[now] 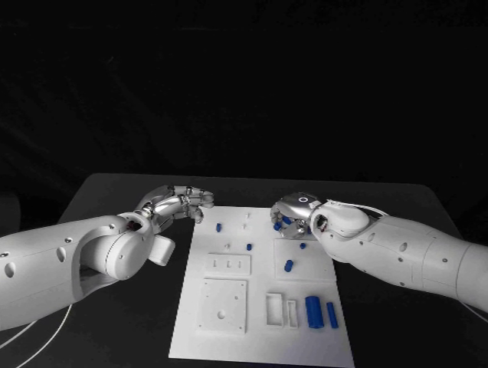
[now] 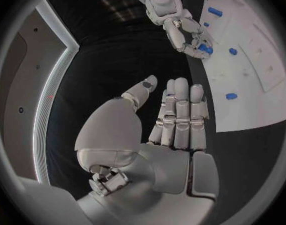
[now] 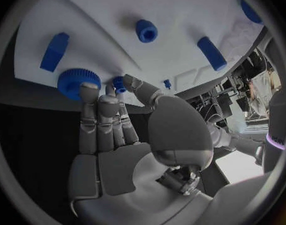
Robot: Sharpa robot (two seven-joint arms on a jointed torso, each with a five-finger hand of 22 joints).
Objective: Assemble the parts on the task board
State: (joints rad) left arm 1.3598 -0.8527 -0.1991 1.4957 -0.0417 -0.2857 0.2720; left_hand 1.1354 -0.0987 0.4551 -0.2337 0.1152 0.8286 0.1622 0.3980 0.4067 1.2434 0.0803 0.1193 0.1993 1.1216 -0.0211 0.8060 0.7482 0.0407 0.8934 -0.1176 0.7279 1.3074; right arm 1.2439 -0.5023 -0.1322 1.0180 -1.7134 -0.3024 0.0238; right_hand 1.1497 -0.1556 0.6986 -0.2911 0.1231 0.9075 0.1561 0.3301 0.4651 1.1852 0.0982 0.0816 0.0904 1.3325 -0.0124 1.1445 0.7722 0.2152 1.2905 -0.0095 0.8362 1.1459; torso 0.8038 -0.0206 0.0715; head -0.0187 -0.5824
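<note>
Black cloth covered the table (image 1: 122, 192) and the room behind lay dark. At the far edge of the white task board (image 1: 260, 337) the right hand (image 1: 293, 213) hung with its fingertips (image 3: 88, 90) touching a blue knurled wheel (image 3: 74, 81) and a small blue peg (image 3: 120, 82) just beside it; whether it truly gripped either, I could not tell. A blue block (image 3: 53, 51), a short cylinder (image 3: 146, 30) and a longer one (image 3: 212, 53) lay further out on the board. The left hand (image 1: 181, 203) hovered off the board's left edge, fingers partly curled, close together and holding nothing. The likely trouble was the wheel being nudged off the near rim, or the peg slipping from a shallow pinch.
</note>
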